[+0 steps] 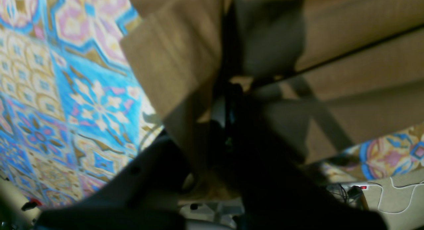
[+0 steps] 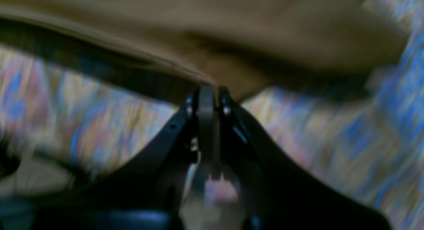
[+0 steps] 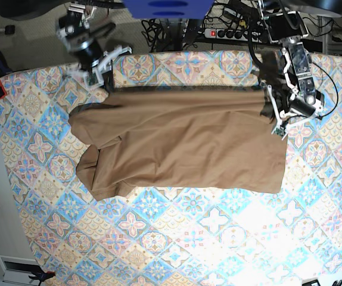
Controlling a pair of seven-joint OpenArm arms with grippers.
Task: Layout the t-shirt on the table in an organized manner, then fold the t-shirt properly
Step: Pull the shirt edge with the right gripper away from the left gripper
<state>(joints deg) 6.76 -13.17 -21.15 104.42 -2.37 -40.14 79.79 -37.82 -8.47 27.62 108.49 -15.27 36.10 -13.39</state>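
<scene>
Patterned tile cloth fills the near half of the table (image 3: 177, 238), bare from the front edge up to the t-shirt (image 3: 183, 143), which I see spread across the middle and back, its left side bunched and folded over toward the left edge. No containers anywhere, so nothing to report there. Further back, my left gripper (image 3: 272, 116) has its fingers pinched together on the shirt's edge near the back right corner, cloth draping over it in the wrist view. My right gripper (image 2: 208, 94) is clamped on the hem by the back left corner, the fabric stretched taut between the two. My worry: pull unevenly and one pinch slips, or that rumpled sleeve drags and stays folded under.
</scene>
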